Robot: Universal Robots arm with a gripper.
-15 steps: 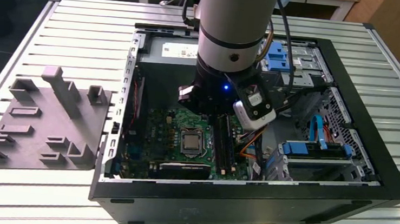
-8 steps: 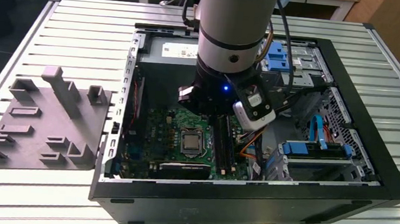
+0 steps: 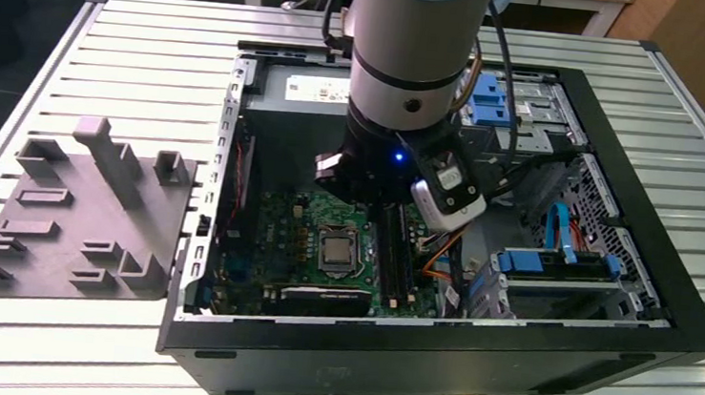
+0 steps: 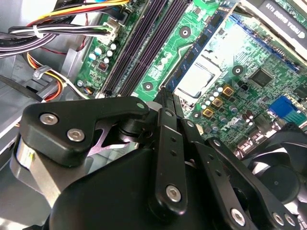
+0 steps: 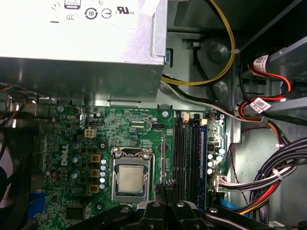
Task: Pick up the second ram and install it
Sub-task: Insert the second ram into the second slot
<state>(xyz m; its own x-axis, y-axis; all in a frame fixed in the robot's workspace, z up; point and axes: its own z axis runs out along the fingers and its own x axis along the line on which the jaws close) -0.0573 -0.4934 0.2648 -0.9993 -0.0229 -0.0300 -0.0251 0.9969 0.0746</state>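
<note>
The end effector [image 5: 163, 189] has its fingers drawn together on the second ram [image 5: 163, 158], which in the first wrist view shows edge-on as a thin dark strip running out from between the fingertips. The stick hangs over the green motherboard [image 5: 134, 127], between the processor [image 5: 131, 178] and the long black memory sockets [image 5: 184, 148]; whether it touches the board cannot be told. In the exterior view the arm [image 3: 409, 68] reaches down into the open computer case [image 3: 621, 346], which lies on the slatted desk [image 3: 124, 43] beside a grey fixture tray [image 3: 82, 222].
</note>
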